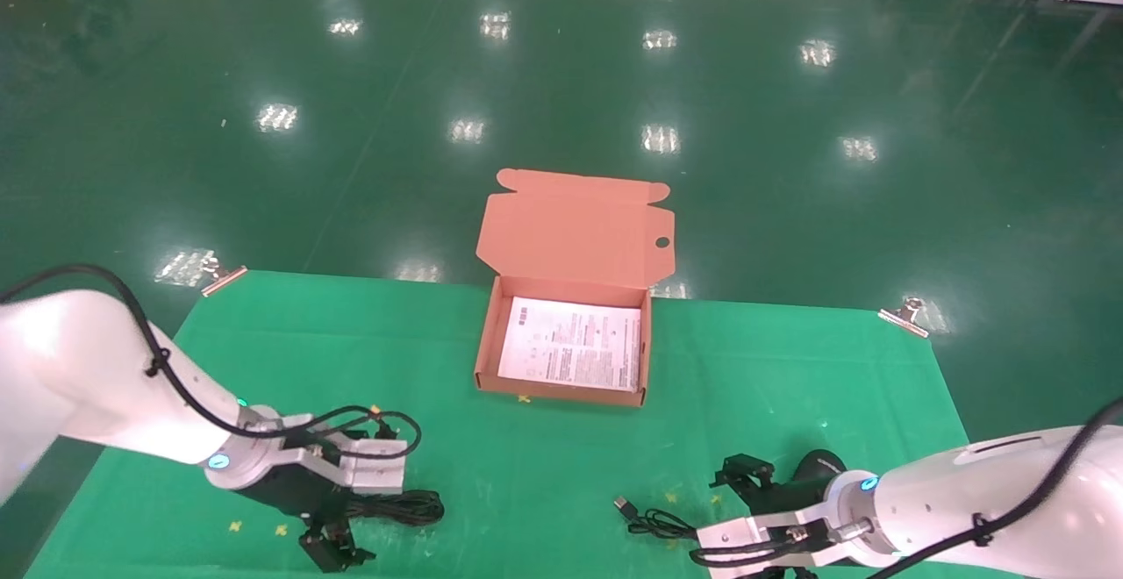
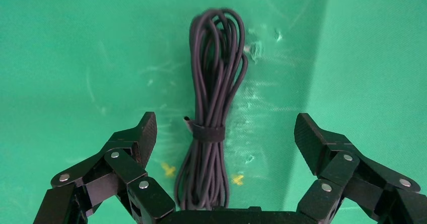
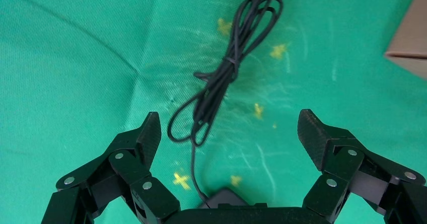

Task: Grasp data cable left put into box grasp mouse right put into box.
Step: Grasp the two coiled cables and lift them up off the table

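Beyond data cable [image 2: 214,108]: box [image 1: 488,333] open, path seemingly clear.

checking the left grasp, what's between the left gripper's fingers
The data cable bundle lies untouched on green cloth between the open left gripper fingers, in the left wrist view.

The mouse [image 1: 818,470] is mostly hidden behind the right arm's wrist in the head view, and only its front edge shows in the right wrist view. The data cable [image 1: 399,506] is partly covered by the left gripper [image 1: 338,548].
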`<action>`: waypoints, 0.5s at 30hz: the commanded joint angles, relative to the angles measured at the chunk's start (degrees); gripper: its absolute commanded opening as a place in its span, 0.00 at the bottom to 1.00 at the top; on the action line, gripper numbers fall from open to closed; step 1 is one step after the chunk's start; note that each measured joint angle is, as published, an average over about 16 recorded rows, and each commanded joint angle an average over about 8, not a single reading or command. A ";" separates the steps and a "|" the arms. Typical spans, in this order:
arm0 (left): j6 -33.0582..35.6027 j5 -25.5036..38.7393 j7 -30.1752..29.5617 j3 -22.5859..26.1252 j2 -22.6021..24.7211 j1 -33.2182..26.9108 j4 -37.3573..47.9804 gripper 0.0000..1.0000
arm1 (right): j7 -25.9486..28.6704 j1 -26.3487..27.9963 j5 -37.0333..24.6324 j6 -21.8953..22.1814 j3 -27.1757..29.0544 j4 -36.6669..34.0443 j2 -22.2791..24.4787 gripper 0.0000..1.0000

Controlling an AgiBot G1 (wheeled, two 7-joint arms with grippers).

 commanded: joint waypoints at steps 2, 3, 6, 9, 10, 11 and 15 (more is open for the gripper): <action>-1.01 -0.33 1.68 -0.19 1.07 0.02 3.76 1.00 | -0.40 0.16 -0.09 0.54 -0.19 -2.77 -1.38 1.00; -1.33 -0.43 2.16 -0.27 1.35 -0.05 4.79 1.00 | -0.58 0.26 -0.11 0.75 -0.23 -3.70 -1.82 1.00; -2.36 -0.67 3.39 -0.48 2.06 -0.22 7.30 0.98 | -1.01 0.52 -0.16 1.31 -0.32 -6.12 -2.96 0.81; -3.53 -0.82 4.53 -0.66 2.72 -0.30 9.59 0.60 | -1.18 0.64 -0.20 1.97 -0.32 -8.37 -3.99 0.44; -3.85 -0.86 4.79 -0.70 2.89 -0.31 10.17 0.48 | -1.20 0.66 -0.19 2.17 -0.31 -8.95 -4.26 0.31; -4.11 -0.89 4.99 -0.74 3.01 -0.31 10.60 0.35 | -1.22 0.67 -0.17 2.33 -0.29 -9.37 -4.45 0.19; -4.63 -0.97 5.24 -0.81 3.26 -0.28 11.39 0.00 | -1.22 0.67 -0.06 2.67 -0.19 -10.17 -4.79 0.00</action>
